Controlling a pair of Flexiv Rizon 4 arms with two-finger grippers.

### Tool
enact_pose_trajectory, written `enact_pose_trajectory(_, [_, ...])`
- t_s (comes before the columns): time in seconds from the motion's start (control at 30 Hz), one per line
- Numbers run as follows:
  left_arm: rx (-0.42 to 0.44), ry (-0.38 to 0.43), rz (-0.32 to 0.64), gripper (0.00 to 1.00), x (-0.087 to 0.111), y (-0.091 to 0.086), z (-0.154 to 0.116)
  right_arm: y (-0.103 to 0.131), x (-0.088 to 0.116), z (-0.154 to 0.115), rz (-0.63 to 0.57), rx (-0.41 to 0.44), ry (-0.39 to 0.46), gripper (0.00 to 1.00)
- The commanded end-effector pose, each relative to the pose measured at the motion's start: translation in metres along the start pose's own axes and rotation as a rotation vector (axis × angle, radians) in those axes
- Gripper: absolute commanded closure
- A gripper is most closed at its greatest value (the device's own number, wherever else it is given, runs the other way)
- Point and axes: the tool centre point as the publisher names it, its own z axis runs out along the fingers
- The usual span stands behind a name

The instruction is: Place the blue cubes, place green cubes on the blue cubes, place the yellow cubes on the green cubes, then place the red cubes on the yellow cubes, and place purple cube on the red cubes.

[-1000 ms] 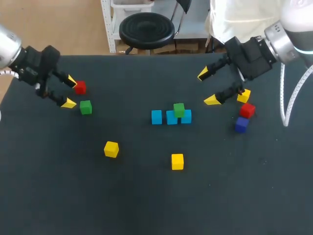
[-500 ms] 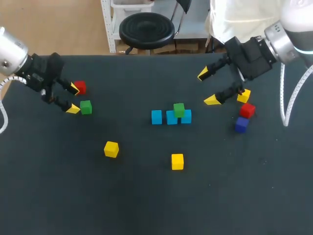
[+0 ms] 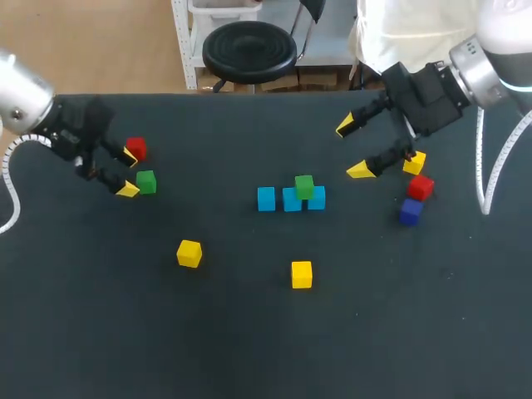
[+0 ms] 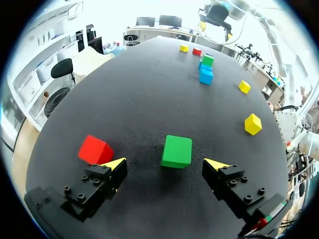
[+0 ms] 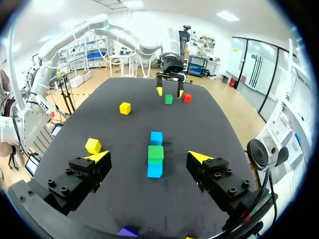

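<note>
Three blue cubes (image 3: 291,200) sit in a row near the middle of the table (image 3: 249,357). The left one stands a little apart from the other two. A stacked green cube (image 3: 304,186) rests on top of the row, toward its right end.

The loose green cube (image 3: 146,182) lies on the table far off to the left. My left gripper (image 3: 129,173) is right by it, spread wide and holding nothing. In the left wrist view the loose green cube lies just ahead of the gap between the fingers, and neither finger touches it. The left red cube (image 3: 136,149) sits just beside one finger tip, near the loose green cube.

The first yellow cube (image 3: 189,253) and the second yellow cube (image 3: 302,273) lie on the robot's side of the row, well apart from each other.

My right gripper (image 3: 352,148) is off to the right of the row, spread wide, with nothing in it. The third yellow cube (image 3: 415,163) is just beside one of its fingers. The right red cube (image 3: 421,187) is next to that, and the purple cube (image 3: 411,212) is just beside the right red cube.
</note>
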Motion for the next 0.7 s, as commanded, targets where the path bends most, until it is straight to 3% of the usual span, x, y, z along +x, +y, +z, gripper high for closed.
enact_pose_trajectory(0.03, [0.008,0.003,0.013,0.0,-0.004,0.007,0.003,0.0,0.0,0.0,0.001,0.001,0.001,0.0])
enact_pose_trajectory(0.7, [0.016,0.001,0.034,0.0,-0.014,0.009,0.011,0.0,0.0,0.0,0.001,0.001,0.001,0.0])
